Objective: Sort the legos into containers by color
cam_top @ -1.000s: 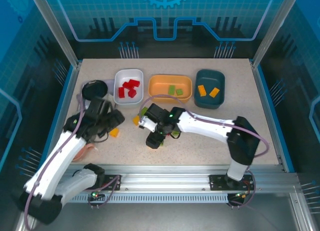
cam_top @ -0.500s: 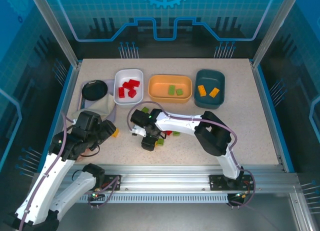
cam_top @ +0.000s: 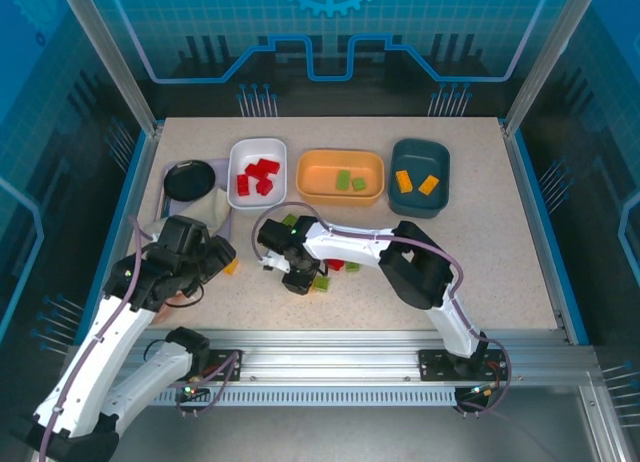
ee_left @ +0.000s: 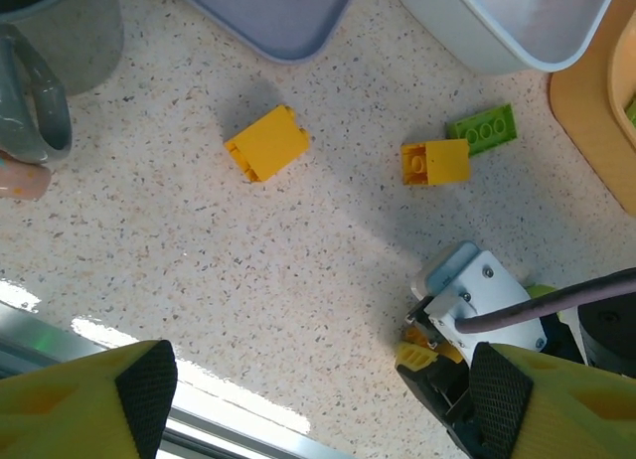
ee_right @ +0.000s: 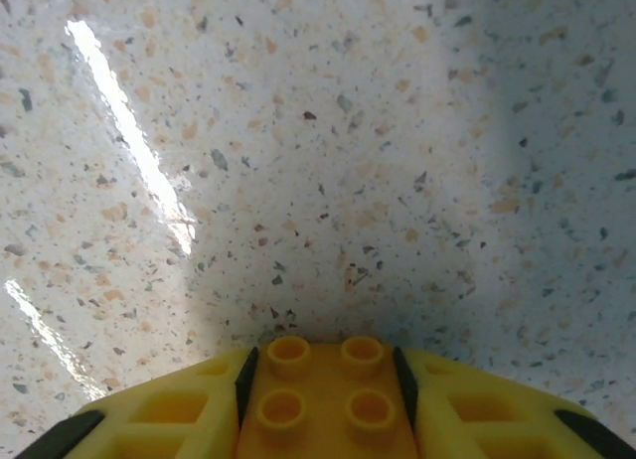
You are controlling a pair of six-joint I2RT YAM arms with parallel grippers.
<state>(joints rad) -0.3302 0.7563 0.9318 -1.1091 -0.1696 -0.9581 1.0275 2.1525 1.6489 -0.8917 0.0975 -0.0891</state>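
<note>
While a small yellow-orange plastic brick (ee_right: 323, 404) is pinched between the yellow fingers (ee_right: 169, 419) of the right end effector (ee_right: 323, 368), it is held low over the speckled surface (ee_right: 348, 131) near the middle; whether it touches cannot be told. The left end effector (ee_left: 320, 384) is spread wide, with nothing between its fingers. Under it, a loose yellow brick (ee_left: 265, 142), a second yellow-orange brick (ee_left: 435, 162) and a flat green brick (ee_left: 483, 129) are laid out, the last two against each other. At the far side, red bricks (cam_top: 258, 175) are held in the white rounded bowl (cam_top: 258, 142), green bricks (cam_top: 350, 180) in the orange bowl (cam_top: 340, 155), and orange-yellow bricks (cam_top: 415, 182) in the dark teal bowl (cam_top: 420, 143).
</note>
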